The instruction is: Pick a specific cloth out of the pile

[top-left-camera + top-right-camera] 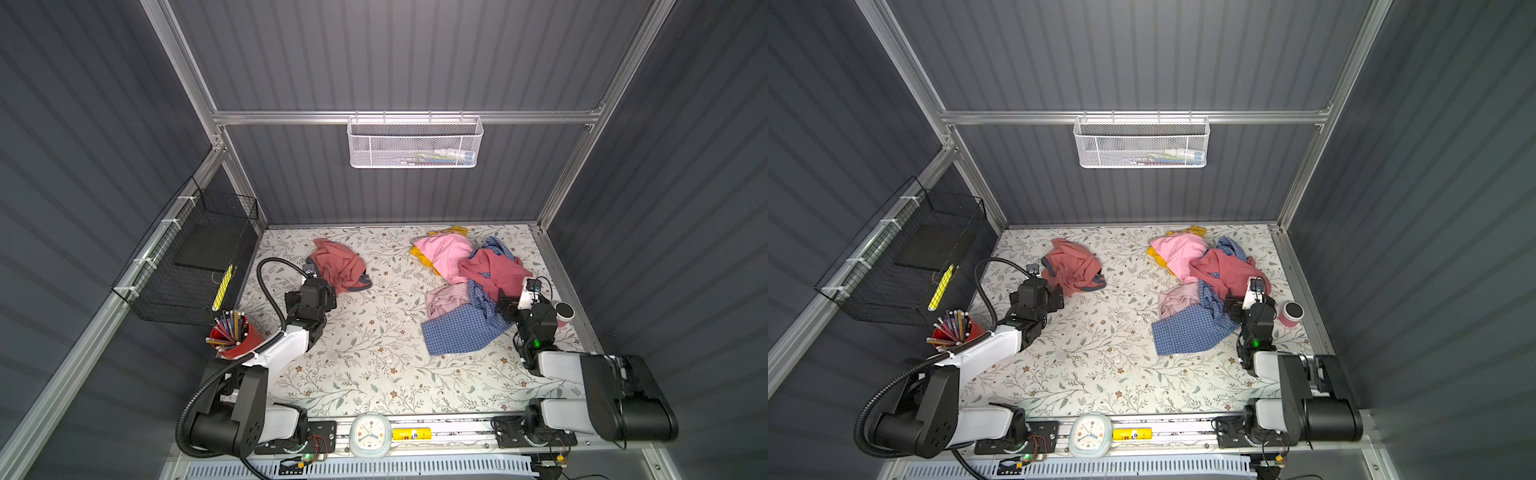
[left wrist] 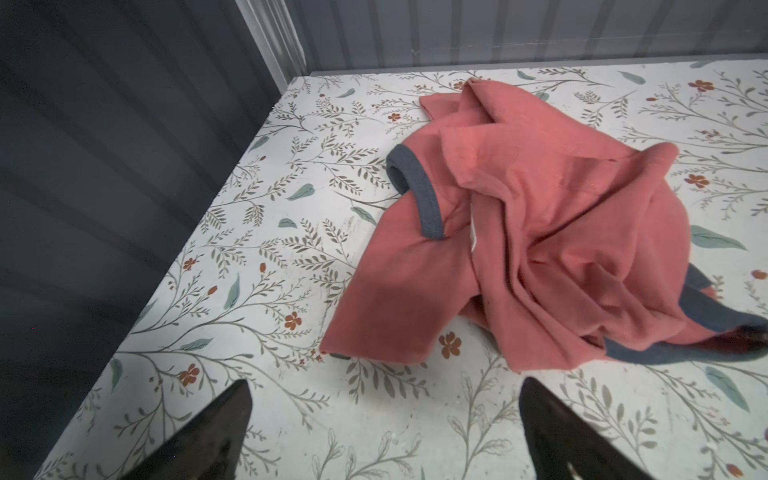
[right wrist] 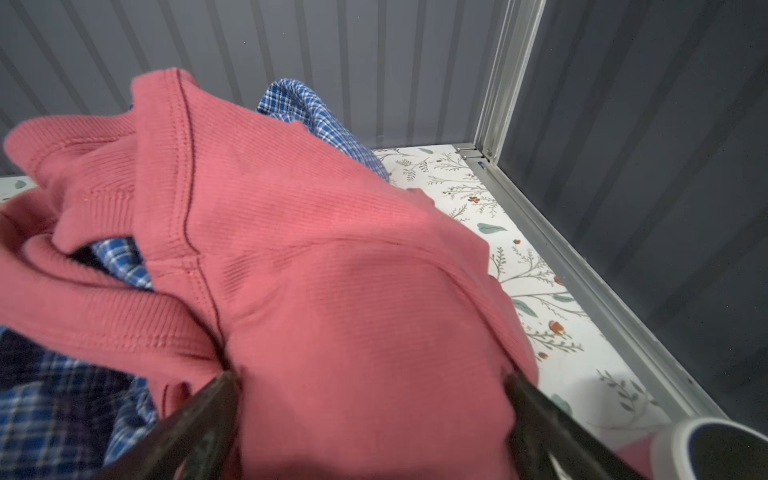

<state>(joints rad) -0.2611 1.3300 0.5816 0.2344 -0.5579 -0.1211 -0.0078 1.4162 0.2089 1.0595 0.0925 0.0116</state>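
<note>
Fig.: the cloth (image 1: pixel 338 266), salmon w/ grey trim, lies alone toward far-left corner of the bench (image 1: pixel 374 365), well apart from the pile (image 1: pixel 469 291) at far right, apparently to mark it as picked. Left gripper (image 2: pixel 384 386): jaws wide, empty, just short of it. Right gripper (image 3: pixel 370 376): jaws wide, astride rose-red shirt (image 3: pixel 332 249), nothing clamped.
</note>
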